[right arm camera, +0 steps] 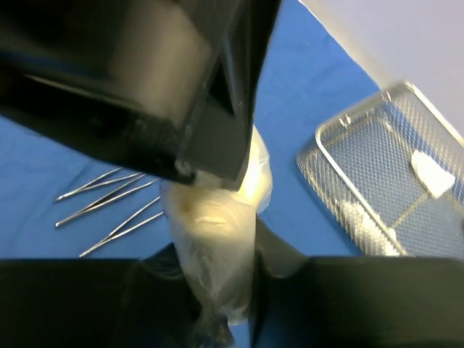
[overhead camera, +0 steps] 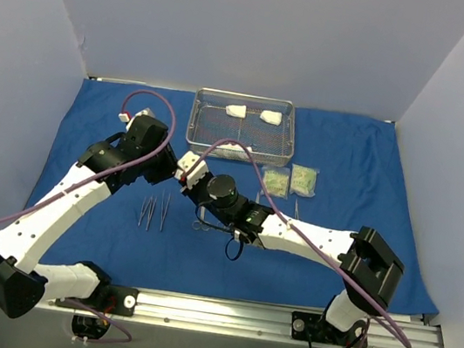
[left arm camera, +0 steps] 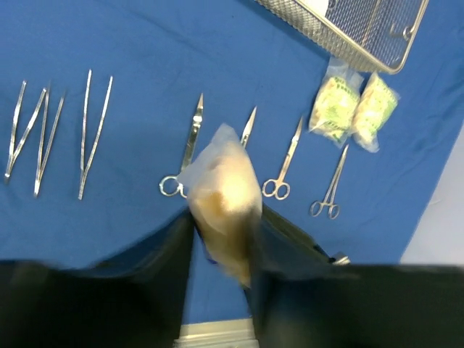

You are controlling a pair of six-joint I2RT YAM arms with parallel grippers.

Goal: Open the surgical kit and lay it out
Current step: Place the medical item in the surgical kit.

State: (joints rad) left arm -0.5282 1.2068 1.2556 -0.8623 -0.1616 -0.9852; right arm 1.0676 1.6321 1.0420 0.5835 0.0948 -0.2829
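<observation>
So, the biggest thing is the blue cloth (overhead camera: 367, 160), opened out flat and covering most of the surface. The wire-mesh tray (overhead camera: 247, 134) sits on it toward the far edge, roughly in the middle, so I'll place everything off that.

Both arms reach in and meet just in front of the tray's near left corner. They have one clear packet (overhead camera: 190, 166) between them, lifted off the cloth, with something pale and whitish inside. The right gripper (right arm camera: 214, 243) has its jaws pinching the packet's lower end. The left gripper (left arm camera: 222, 217) has its jaws on either side of the other end, but honestly I can't tell if they're gripping or just sitting loosely around it.

Two more packets (overhead camera: 276, 181) (overhead camera: 304, 180) with greenish stuff inside lie side by side just in front of the tray's near right corner.

In front of the tray, a row of ring-handled instruments (left arm camera: 285, 165) lies on the cloth. A few tweezers (left arm camera: 94, 134) lie further left, well in front of the tray's left end.

Smallest bits: two white gauze pads (overhead camera: 236, 110) (overhead camera: 271, 117) lie inside the tray, along its far side.
</observation>
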